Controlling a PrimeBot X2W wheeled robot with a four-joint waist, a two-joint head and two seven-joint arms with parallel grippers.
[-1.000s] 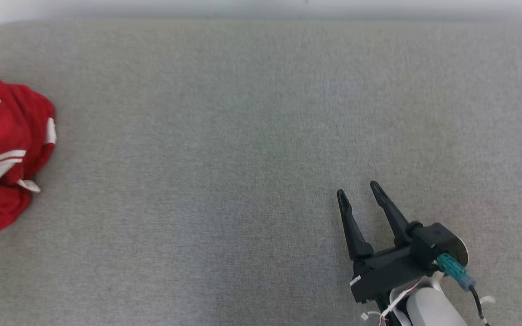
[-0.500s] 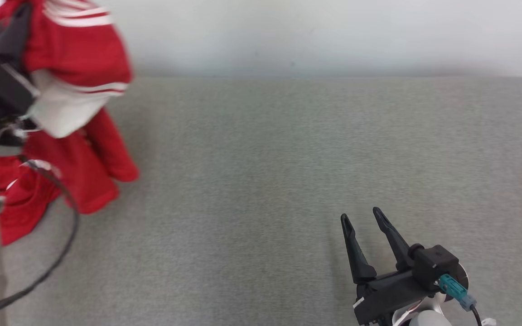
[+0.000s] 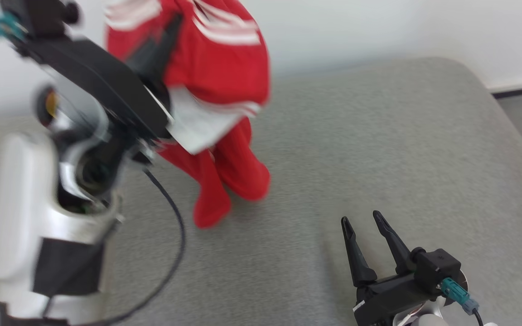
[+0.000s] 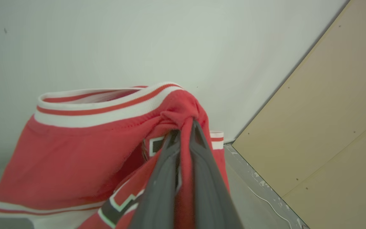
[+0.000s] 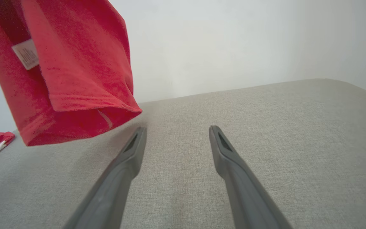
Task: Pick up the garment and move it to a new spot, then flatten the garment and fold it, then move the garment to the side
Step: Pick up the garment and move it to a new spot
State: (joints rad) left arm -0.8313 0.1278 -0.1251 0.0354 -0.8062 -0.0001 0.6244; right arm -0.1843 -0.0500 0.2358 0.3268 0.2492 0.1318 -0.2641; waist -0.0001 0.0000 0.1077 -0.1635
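Garment [image 3: 224,68] hangs bunched from the left tool [image 4: 184,128], clamped on one thin fold — a swing could slip it loose; right tool [image 3: 360,217] sits open, empty.

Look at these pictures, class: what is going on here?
A two-armed robot is handling a red garment. Its left tool is shut on a bunch of the cloth and holds the garment in the air, the lower end hanging toward the grey pad. The right tool is open and empty, low over the pad. Nothing is flattened or folded yet.
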